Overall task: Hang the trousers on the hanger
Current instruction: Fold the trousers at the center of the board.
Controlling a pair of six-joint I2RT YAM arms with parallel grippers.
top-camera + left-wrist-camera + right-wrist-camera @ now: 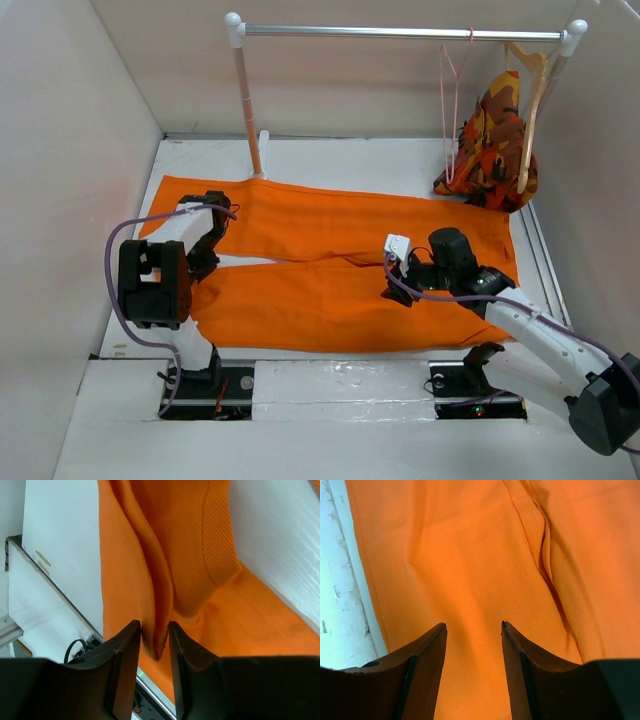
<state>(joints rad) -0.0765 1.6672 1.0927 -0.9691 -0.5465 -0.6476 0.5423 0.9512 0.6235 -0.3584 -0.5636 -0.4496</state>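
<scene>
Clothes rail [400, 32] stands at back: metal bar, white corner caps [233, 20], pale reddish post [246, 110] under left end. Plain off-white back wall [340, 90] close behind rail. Matching side panels: left wall [60, 150] well left of rail, right wall [600, 170] hard by rail's right end. White table [330, 165] beneath and in front of rail. Light even, soft; faint shadows below rail.

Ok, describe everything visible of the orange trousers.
The bright orange cloth trousers, plain woven fabric with stitched seams, lie spread on the white table, two legs side by side pointing left, waist end to the right. A raised fold near the leg ends is pinched in the left pincer. The right pincer stands open over the waist end; it is clear of the cloth.
</scene>
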